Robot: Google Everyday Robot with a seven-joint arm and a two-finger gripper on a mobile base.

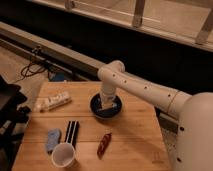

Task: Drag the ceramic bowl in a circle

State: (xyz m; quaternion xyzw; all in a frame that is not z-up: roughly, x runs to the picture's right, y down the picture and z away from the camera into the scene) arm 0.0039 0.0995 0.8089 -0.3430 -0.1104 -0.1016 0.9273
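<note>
1. The ceramic bowl sits on the wooden desk, toward the far half of the top and a little right of its middle. It is round, shallow and dark, with a glossy rim.

2. The gripper reaches straight down into the bowl from above, at the end of the white arm. The arm comes in from the right side of the view and bends at an elbow above the bowl.

3. The fingers are down inside the bowl. They are closed; whether they are pinching the rim cannot be told from this view.

4. A white cup stands upright near the front left edge of the desk, well apart from the bowl.

5. Just beside the cup, to its left, lies a blue object, soft-looking and flat.

6. A black rectangular object with a pale stripe along its length lies between the blue object and the middle of the desk.

7. A reddish-brown packet lies in front of the bowl, set at a slant and not touching it.

8. A pale, long package rests near the left edge of the desk, at about the same depth as the bowl.

9. Behind the desk, cables lie on the floor by a dark wall.
</note>
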